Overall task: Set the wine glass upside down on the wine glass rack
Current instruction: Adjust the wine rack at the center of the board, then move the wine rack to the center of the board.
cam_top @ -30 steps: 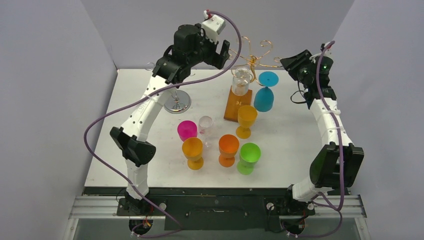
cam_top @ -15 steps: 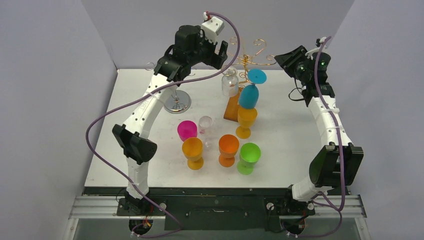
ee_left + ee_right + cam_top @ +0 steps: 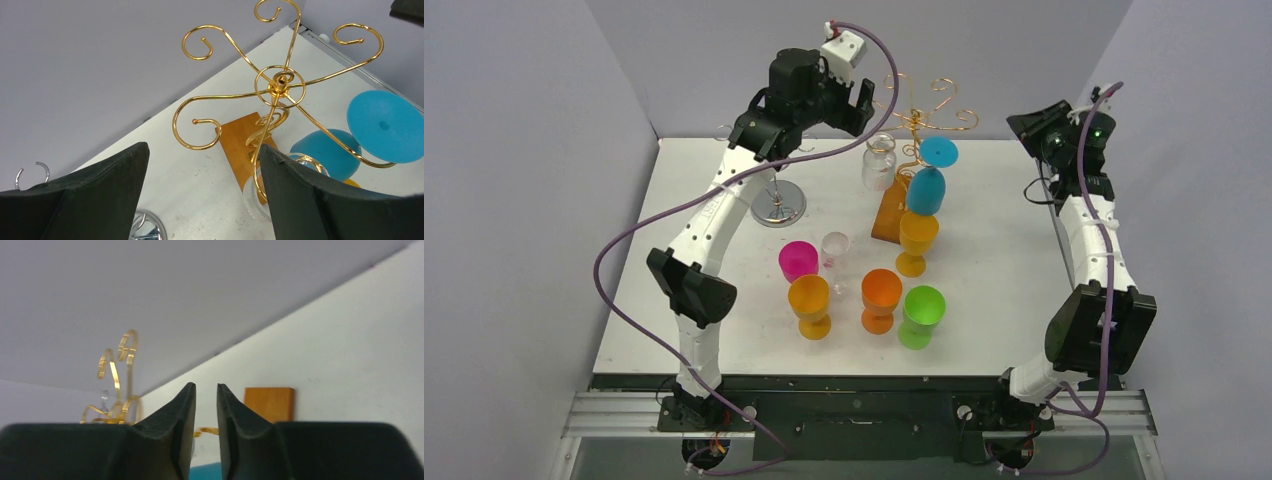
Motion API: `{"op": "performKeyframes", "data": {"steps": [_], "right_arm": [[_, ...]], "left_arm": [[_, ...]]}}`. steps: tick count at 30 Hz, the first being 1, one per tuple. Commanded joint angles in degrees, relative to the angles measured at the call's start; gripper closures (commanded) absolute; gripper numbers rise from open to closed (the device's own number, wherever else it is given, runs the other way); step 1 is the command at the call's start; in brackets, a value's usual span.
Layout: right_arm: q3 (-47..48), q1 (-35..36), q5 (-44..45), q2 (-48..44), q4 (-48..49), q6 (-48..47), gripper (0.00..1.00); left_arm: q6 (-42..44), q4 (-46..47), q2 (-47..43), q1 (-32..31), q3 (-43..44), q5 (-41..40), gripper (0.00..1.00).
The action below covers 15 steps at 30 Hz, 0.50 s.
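A gold wire wine glass rack (image 3: 921, 112) stands on a wooden base (image 3: 890, 208) at the back of the table. A blue wine glass (image 3: 925, 190) hangs upside down from it, foot up. A clear wine glass (image 3: 878, 163) hangs upside down beside it. My left gripper (image 3: 860, 102) is open and empty, above and left of the rack. In the left wrist view (image 3: 203, 147) the rack (image 3: 280, 82), the blue glass (image 3: 385, 125) and part of the clear glass (image 3: 257, 196) show. My right gripper (image 3: 1016, 122) is off to the rack's right, empty, jaws a narrow gap apart (image 3: 206, 386).
A yellow glass (image 3: 917, 240) stands right in front of the rack. Magenta (image 3: 798, 260), small clear (image 3: 835, 248), orange (image 3: 809, 305), red-orange (image 3: 880, 298) and green (image 3: 922, 315) glasses stand mid-table. A chrome rack (image 3: 779, 205) stands at the back left.
The rack has swung back left from a rightward lean, carrying the blue and clear glasses left. My right gripper has pulled back to the right, away from the rack. The left gripper barely moved.
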Motion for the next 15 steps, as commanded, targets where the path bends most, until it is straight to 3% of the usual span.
{"op": "performKeyframes", "data": {"steps": [1, 5, 10, 15], "right_arm": [[-9.3, -1.2, 3.8, -2.2, -0.3, -0.3, 0.87], [-20.5, 0.9, 6.0, -2.2, 1.5, -0.5, 1.0], [-27.9, 6.4, 8.6, 0.9, 5.4, 1.1, 1.0], [-29.1, 9.0, 8.2, 7.1, 10.7, 4.7, 1.0]], "left_arm": [[-1.9, 0.9, -2.9, 1.3, 1.9, 1.1, 0.22], [-2.7, 1.0, -4.1, 1.8, 2.0, 1.3, 0.22], [-3.4, 1.1, -5.7, 2.5, 2.2, 1.2, 0.19], [-3.5, 1.2, -7.9, 3.0, 1.4, 0.9, 0.15]]}}
